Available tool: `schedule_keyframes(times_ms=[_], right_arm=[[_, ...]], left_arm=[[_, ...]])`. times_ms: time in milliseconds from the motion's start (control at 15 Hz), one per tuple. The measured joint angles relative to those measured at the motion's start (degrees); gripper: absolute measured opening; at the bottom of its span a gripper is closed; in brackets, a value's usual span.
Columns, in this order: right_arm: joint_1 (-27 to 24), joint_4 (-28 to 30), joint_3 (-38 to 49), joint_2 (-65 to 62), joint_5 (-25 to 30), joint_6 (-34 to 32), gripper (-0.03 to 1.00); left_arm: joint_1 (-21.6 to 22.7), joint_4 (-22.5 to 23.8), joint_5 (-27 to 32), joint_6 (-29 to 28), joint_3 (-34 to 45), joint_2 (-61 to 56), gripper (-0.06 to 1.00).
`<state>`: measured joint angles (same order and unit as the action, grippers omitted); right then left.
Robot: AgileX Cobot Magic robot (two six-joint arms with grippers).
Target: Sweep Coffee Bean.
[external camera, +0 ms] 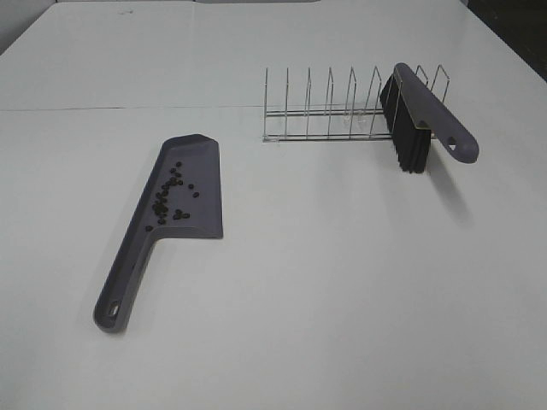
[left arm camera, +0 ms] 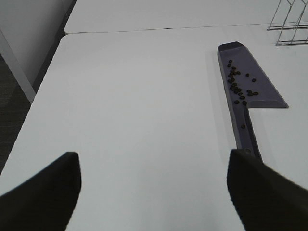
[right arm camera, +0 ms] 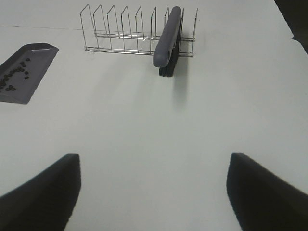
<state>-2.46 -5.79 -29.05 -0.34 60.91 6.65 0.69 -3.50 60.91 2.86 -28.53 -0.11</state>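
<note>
**Beans in dustpan, both arms off the work**

Left to right from my high cam:

- Left gripper (left arm camera: 154,192): out of the high view. On its wrist cam I see both fingers (left arm camera: 43,192) spread wide, nothing between them, only bare white tabletop (external camera: 325,282) underneath. Jaws open.
- Dustpan (external camera: 149,248), grey-purple, lies flat on the left half of the tabletop, handle toward the near edge, wide mouth pointing away toward the rack side.
- Coffee bean (external camera: 169,198): a loose cluster of small dark beans inside the pan's tray, mostly along the raised left wall, a few scattered toward the middle. One bean sits lower, close to where the tray narrows into the handle. I see none on the tabletop outside the pan.
- Wire rack (external camera: 320,111): further back, right of centre, upright.
- Brush (external camera: 432,115): slotted into the rack's right end, tilted, black bristles down and touching the tabletop, grey-purple handle sticking out to the right and toward the near edge.
- Right gripper (right arm camera: 154,192): also out of the high view. Wrist cam shows fingers (right arm camera: 267,192) wide apart, holding nothing, well short of the brush. Jaws open.
</note>
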Motion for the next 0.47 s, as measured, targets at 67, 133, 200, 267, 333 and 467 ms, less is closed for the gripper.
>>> schedule_keyframes(times_ms=[67, 133, 200, 267, 333, 467], right_arm=[[0.0, 0.0, 0.0, 0.0, 0.0, 0.0, 0.7], [0.0, 0.0, 0.0, 0.0, 0.0, 0.0, 0.7], [0.0, 0.0, 0.0, 0.0, 0.0, 0.0, 0.7], [0.0, 0.0, 0.0, 0.0, 0.0, 0.0, 0.7], [0.0, 0.0, 0.0, 0.0, 0.0, 0.0, 0.7], [0.0, 0.0, 0.0, 0.0, 0.0, 0.0, 0.7]], left_arm=[[0.0, 0.0, 0.0, 0.0, 0.0, 0.0, 0.76], [0.0, 0.0, 0.0, 0.0, 0.0, 0.0, 0.76], [0.0, 0.0, 0.0, 0.0, 0.0, 0.0, 0.76], [0.0, 0.0, 0.0, 0.0, 0.0, 0.0, 0.76], [0.0, 0.0, 0.0, 0.0, 0.0, 0.0, 0.76], [0.0, 0.0, 0.0, 0.0, 0.0, -0.1, 0.76]])
